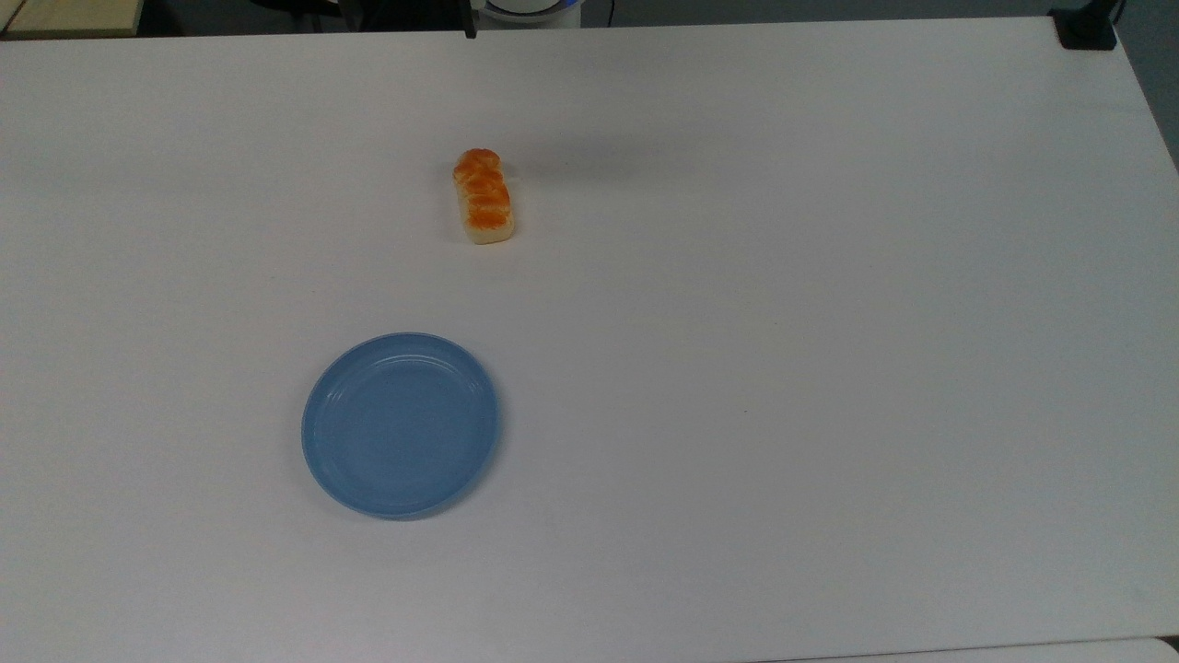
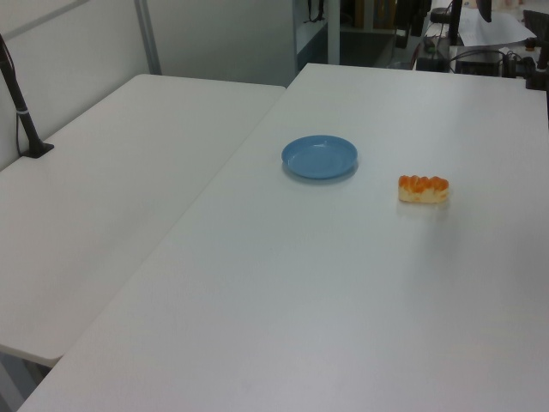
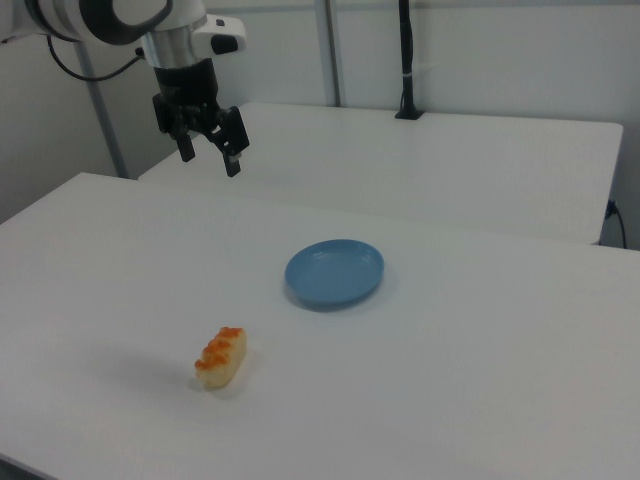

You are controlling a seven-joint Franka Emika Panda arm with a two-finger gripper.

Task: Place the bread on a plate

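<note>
In the top view we see the small oblong bread with a glossy orange-brown top and pale cream sides (image 1: 483, 197) lying flat on the white surface (image 1: 829, 322), its long axis running up and down the picture. The round light-blue plate with a raised rim (image 1: 402, 425) sits well apart from it, lower and a little toward the top view's left, with nothing on it. We judge the task not yet begun: the bread is ungrasped and the whole carry is left to do. Bare surface lies between the two, and both are far from any edge.

In the left view the bread (image 2: 423, 189) lies to the right of the plate (image 2: 319, 157), both on the wider surface, which butts against a second white table (image 2: 111, 189) on the left view's left. Cables and dark equipment (image 2: 480, 51) crowd the far end, away from the working area.

In the right view the black two-finger claw (image 3: 208, 153) hangs high above the far left part of the surface, its fingers apart and pointing down, holding nothing. The bread (image 3: 221, 358) lies near the front, the plate (image 3: 334, 272) beyond it to the right. We judge there is ample open room for the descent and for the carry across.
</note>
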